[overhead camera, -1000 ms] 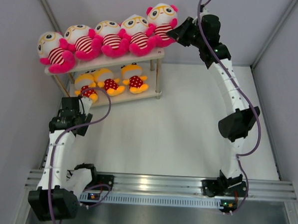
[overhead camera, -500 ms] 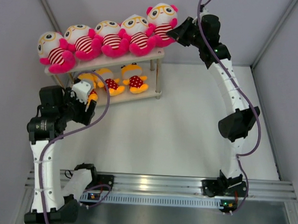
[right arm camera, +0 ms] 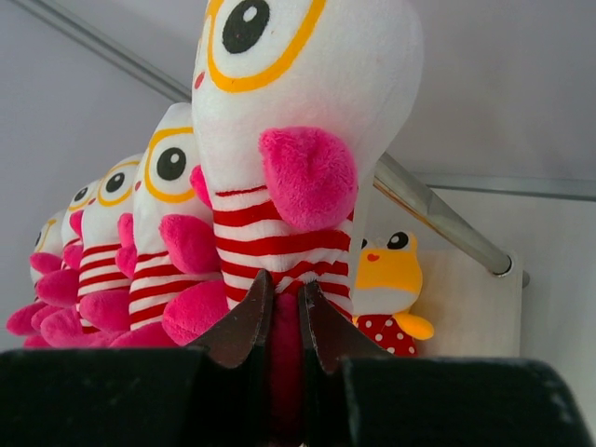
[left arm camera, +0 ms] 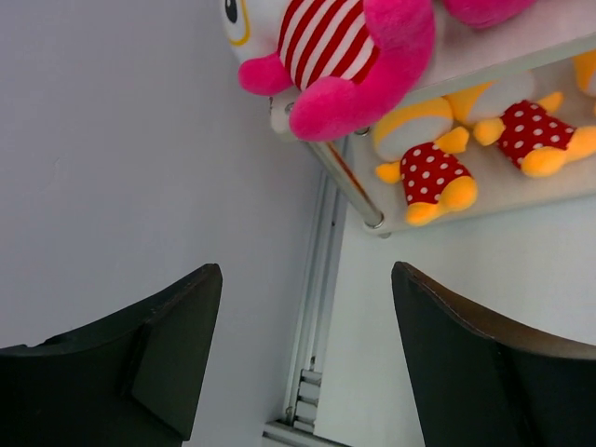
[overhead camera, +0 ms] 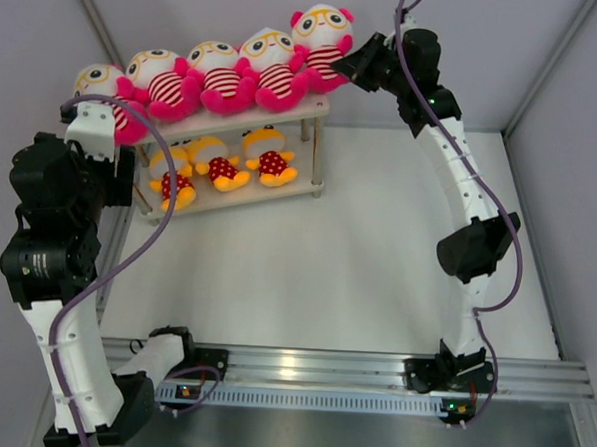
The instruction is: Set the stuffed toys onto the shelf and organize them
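The shelf (overhead camera: 315,107) stands at the back left. Five striped stuffed toys sit in a row on its top board. My right gripper (overhead camera: 359,64) is shut on the pink leg (right arm camera: 285,328) of the rightmost one (overhead camera: 324,33), which stands upright at the board's right end. Three orange polka-dot toys (overhead camera: 218,162) lie on the lower board. My left gripper (left arm camera: 307,312) hangs open and empty beside the shelf's left end, over the table edge. The leftmost striped toy (left arm camera: 331,51) and an orange toy (left arm camera: 430,174) lie ahead of it. My left arm partly hides that striped toy from above.
Grey walls close in the left, back and right. A metal rail (left arm camera: 312,307) runs along the left wall under my left gripper. The shelf's silver leg (left arm camera: 346,183) stands just ahead of it. An aluminium rail (overhead camera: 321,365) carries both arm bases.
My left arm has lifted away from the lower board and swung left and up to the shelf's left end, jaws a little wider. The right gripper has stayed shut on the rightmost toy, nudging it up slightly.
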`<action>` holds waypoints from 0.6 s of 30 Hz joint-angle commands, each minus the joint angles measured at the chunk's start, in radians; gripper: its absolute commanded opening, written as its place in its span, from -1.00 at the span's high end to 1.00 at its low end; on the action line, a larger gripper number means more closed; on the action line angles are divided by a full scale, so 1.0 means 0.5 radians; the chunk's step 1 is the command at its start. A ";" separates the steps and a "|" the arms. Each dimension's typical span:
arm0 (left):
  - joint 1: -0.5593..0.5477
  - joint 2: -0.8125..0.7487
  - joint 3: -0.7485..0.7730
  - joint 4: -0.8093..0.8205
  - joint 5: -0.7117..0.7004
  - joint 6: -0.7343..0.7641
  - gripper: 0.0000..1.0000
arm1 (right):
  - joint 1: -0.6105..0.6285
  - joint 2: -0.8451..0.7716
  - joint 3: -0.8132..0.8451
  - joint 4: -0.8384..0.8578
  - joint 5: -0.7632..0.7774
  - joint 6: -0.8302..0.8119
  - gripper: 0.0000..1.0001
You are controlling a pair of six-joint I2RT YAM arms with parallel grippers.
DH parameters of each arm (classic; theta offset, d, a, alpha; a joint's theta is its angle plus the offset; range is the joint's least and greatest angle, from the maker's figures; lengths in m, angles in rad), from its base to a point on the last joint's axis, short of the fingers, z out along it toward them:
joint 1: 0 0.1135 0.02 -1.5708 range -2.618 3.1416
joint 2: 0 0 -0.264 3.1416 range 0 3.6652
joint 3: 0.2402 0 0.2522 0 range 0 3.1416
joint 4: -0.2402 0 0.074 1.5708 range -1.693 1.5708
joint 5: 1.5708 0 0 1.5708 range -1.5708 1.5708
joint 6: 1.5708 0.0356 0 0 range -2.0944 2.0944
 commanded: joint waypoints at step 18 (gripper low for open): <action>0.001 0.409 -0.182 0.482 -0.295 0.454 -0.01 | 0.053 -0.069 -0.037 0.224 -0.119 0.052 1.00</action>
